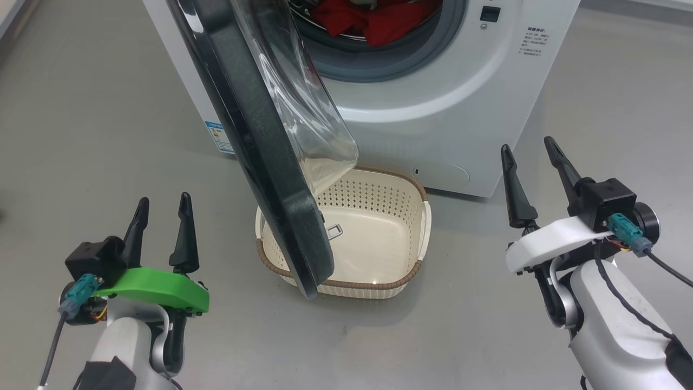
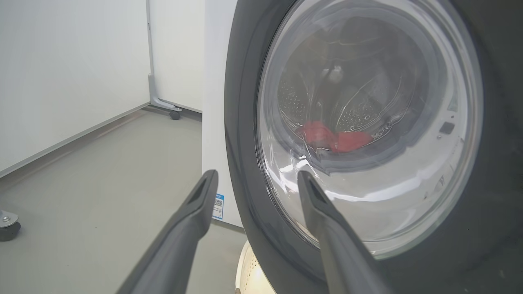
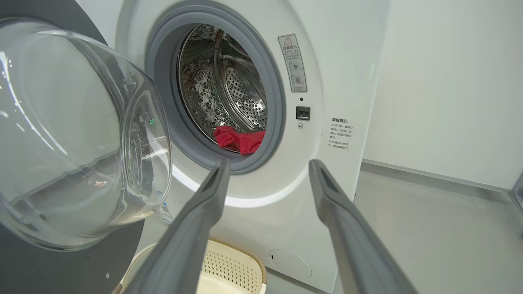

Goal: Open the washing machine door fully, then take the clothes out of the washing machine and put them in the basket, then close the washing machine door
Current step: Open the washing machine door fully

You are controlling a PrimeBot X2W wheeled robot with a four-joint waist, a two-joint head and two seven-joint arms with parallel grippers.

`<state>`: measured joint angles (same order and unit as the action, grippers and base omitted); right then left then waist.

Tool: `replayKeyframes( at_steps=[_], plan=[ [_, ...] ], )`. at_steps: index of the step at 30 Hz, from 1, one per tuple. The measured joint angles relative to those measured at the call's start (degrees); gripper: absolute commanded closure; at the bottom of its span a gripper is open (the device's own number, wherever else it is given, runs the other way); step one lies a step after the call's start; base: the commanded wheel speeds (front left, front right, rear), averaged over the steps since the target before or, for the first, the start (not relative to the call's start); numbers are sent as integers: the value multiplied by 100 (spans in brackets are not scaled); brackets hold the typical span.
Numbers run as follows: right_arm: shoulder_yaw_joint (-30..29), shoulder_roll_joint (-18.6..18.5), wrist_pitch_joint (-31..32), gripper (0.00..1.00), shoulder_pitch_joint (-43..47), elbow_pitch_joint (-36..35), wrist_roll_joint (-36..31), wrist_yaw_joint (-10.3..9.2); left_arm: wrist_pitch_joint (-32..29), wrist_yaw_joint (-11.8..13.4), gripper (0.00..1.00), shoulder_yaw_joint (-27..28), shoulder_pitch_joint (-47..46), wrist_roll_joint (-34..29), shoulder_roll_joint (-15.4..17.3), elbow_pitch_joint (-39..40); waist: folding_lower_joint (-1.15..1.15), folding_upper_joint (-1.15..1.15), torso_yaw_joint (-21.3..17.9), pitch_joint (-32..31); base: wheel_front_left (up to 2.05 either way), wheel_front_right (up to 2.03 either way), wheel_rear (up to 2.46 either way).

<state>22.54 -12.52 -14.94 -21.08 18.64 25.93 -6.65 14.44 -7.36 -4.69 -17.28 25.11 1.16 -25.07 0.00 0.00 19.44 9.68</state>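
The washing machine door [image 1: 260,141], black-rimmed with a bulging glass bowl, stands about half open, swung out over the cream basket [image 1: 379,216] on the floor in front of the white washing machine [image 1: 433,108]. Red clothes [image 1: 373,19] lie in the drum behind the grey gasket, also seen as red clothes [image 3: 239,140] in the right wrist view. My left gripper [image 1: 162,208] is open, low at the left, outside the door [image 2: 367,122]. My right gripper [image 1: 528,151] is open at the right, facing the machine [image 3: 327,81] with nothing between its fingers.
Grey floor lies all around. White walls stand behind, with a wheeled metal frame foot [image 2: 169,108] beside the machine's left side and a caster [image 2: 8,226] at the far left. The basket [image 3: 229,265] sits directly under the door's swing.
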Motion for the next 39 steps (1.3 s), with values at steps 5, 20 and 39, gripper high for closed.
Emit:
replayKeyframes(
  at_steps=[5,20,39],
  plan=[
    [-5,20,0,0,157,35,-331,-8,0,0,0,-1,1,-1,0,4,0,0,10,-9,0,0,0],
    [-256,356,0,0,406,153,-799,-15,0,0,0,-57,21,-1,0,52,0,0,9,-62,0,0,0],
    [-520,545,0,0,537,154,-1067,-56,0,0,100,-37,106,-51,-1,250,0,0,-4,-79,0,0,0]
  ],
)
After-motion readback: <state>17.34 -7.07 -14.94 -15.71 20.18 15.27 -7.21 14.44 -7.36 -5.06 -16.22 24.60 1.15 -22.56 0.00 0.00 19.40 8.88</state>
